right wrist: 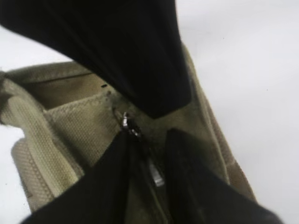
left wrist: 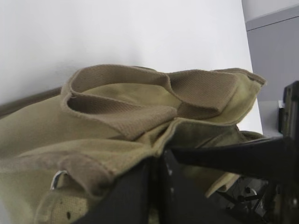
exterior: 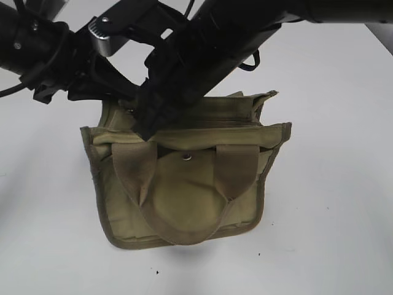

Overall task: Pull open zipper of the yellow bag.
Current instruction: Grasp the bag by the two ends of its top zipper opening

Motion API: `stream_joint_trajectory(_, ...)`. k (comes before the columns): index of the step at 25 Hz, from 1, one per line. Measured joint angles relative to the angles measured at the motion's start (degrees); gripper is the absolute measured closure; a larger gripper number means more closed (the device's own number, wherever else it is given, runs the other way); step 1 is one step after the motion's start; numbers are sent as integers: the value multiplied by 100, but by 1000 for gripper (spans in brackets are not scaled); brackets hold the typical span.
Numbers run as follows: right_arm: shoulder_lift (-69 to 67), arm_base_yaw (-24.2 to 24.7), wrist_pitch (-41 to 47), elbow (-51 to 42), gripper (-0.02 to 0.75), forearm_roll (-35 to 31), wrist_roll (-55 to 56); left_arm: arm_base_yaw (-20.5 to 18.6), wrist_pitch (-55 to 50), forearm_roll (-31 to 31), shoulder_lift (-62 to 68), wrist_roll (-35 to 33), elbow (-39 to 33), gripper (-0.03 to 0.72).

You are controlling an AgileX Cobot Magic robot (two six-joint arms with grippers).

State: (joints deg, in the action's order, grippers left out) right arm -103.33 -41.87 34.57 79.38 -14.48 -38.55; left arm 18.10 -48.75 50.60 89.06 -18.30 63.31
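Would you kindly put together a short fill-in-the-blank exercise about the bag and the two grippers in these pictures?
1. The yellow bag rests on a plain ____ table.
2. The round snap button sits on the bag's front ____.
3. In the right wrist view, the small metal pull tab of the zipper lies ____ the two fingers of the right gripper.
4. The left gripper is shut on the bag's ____.

Missing words: white; flap; between; fabric
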Motion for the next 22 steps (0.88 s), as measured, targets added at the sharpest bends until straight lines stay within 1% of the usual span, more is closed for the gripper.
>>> stream_joint_trajectory(3,0,-6,52,0,669,51,25,0,37,6,0,-2,0,684)
stream_joint_trajectory(5,-4,-6,117,0,725,73,30,0,44,6,0,-6,0,684)
stream_joint_trajectory(11,44,27,441,13,736,233,178,6,29,-18,0,-12,0,685)
stream_joint_trajectory(14,176,215,835,13,736,349,428,10,24,30,0,-12,2,685)
stream_joint_trajectory(22,667,1317,2141,-5,736,392,896,10,29,98,-6,-12,13,685)
